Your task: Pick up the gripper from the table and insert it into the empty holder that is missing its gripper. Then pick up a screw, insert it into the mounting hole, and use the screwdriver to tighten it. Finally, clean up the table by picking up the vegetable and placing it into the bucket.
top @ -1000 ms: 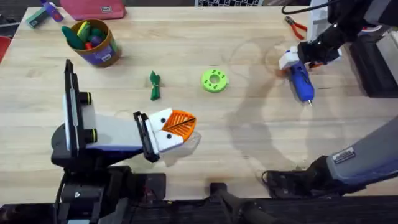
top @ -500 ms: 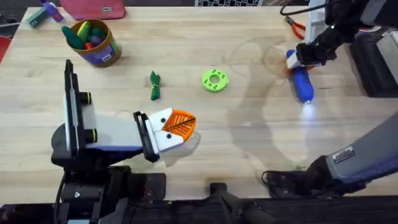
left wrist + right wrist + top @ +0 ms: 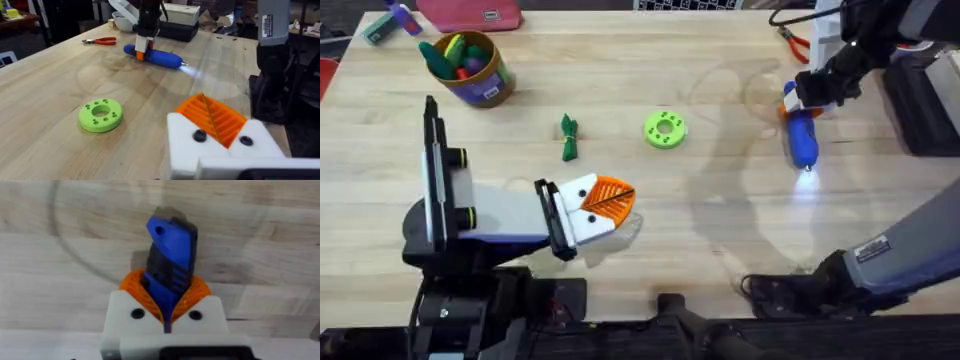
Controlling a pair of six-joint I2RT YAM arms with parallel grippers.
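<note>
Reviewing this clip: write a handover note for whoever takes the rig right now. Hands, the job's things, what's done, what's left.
Right hand: shut on the screwdriver, far right of the table, tip light on.
Left hand: shut, holding nothing, near the table's front edge.
Vegetable lies on the table, left of the green disc; bucket stands at the far left with toys inside.
Done: screwdriver is in hand.
Left: vegetable into the bucket. Whether the screw is tightened cannot be told.
</note>
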